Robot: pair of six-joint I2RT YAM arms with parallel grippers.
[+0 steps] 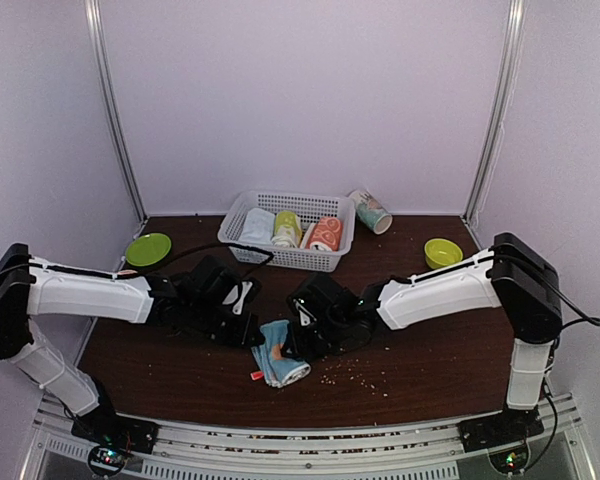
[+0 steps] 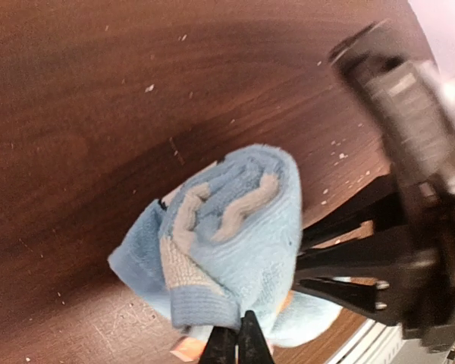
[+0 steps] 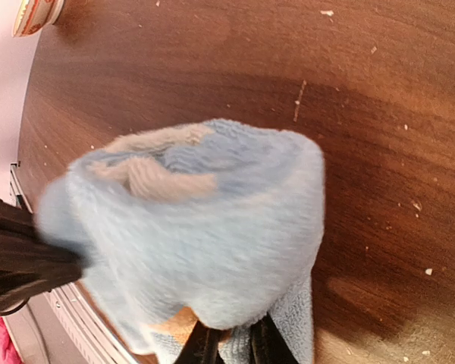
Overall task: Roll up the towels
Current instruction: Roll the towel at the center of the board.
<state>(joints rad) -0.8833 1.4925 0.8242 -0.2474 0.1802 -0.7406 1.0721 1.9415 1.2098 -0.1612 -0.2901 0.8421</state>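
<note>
Find blue towel [image 1: 283, 365] rolled at centre of surface [image 1: 440, 350]. Expect soft, light cloth, quick to unroll; pinch across whole roll. Note left jaws clenched at its edge; cannot tell for right jaws.

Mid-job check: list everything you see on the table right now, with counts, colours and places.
light blue towel: 1, blue with pale patches, rolled, table centre between both hands
basket: 1, white, back centre
peach-orange towel: 1, rolled, in basket, right
yellow-green towel: 1, rolled, in basket, middle
pale blue-white towel: 1, rolled, in basket, left
patterned cylinder: 1, teal and orange, lying right of basket
plate: 1, green, back left
bowl: 1, yellow-green, back right
crumbs: scattered, pale, right of the blue towel
table: 1, dark brown
left hand: 1, black, shut, at the towel's end
right hand: 1, black, fingers slightly apart, cloth between; grip unclear
</note>
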